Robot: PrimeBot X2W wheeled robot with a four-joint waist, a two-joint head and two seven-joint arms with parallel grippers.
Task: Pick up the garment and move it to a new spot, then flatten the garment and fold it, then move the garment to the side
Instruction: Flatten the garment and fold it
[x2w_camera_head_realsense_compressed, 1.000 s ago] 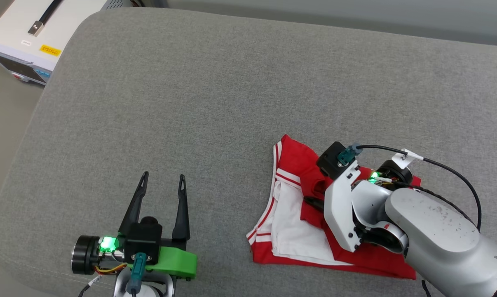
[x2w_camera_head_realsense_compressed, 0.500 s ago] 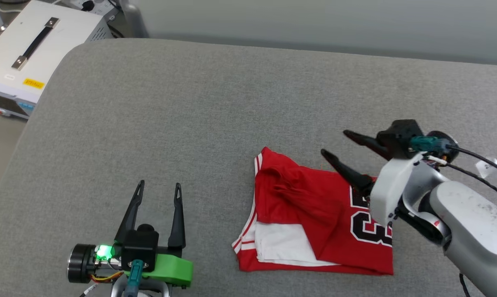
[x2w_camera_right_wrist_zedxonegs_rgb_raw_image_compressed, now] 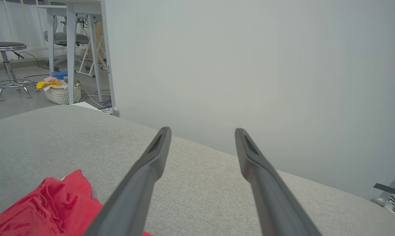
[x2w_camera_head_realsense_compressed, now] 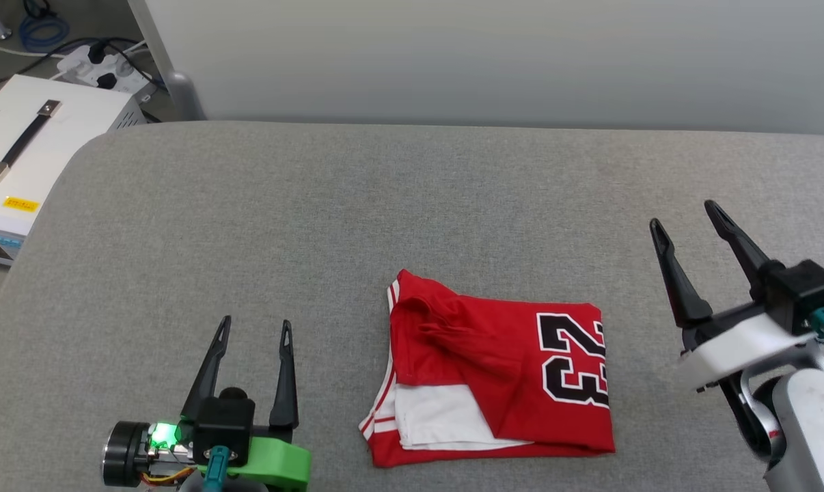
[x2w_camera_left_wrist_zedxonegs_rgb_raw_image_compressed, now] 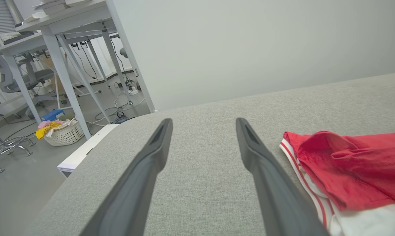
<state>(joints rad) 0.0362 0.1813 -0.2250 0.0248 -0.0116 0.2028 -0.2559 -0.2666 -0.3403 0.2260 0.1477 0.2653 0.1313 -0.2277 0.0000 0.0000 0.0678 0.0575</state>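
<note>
The garment (x2w_camera_head_realsense_compressed: 494, 372), a red jersey folded into a rough rectangle, lies on the grey cushion (x2w_camera_head_realsense_compressed: 357, 225) near its front, with a black white-edged "23" on its right part and a white sleeve showing at its lower left. My left gripper (x2w_camera_head_realsense_compressed: 255, 328) stands open at the lower left, well left of the garment, with nothing between its fingers. My right gripper (x2w_camera_head_realsense_compressed: 685, 215) is open and empty to the right of the garment, lifted clear of it. In the left wrist view the garment (x2w_camera_left_wrist_zedxonegs_rgb_raw_image_compressed: 348, 170) lies to the right of the open fingers. The right wrist view has the garment (x2w_camera_right_wrist_zedxonegs_rgb_raw_image_compressed: 47, 206) at its lower left.
A white equipment case (x2w_camera_head_realsense_compressed: 22, 157) with a black handle stands off the cushion's left edge, with a power strip (x2w_camera_head_realsense_compressed: 104, 68) and cables behind it. A pale wall (x2w_camera_head_realsense_compressed: 494, 61) runs along the cushion's far edge. A white laundry basket (x2w_camera_left_wrist_zedxonegs_rgb_raw_image_compressed: 61, 132) sits under a desk on the floor.
My right gripper opened, let go of the garment, rose and drew back to the right; the folded jersey now lies free. The head camera tilted up. The left gripper rose a little, still open.
</note>
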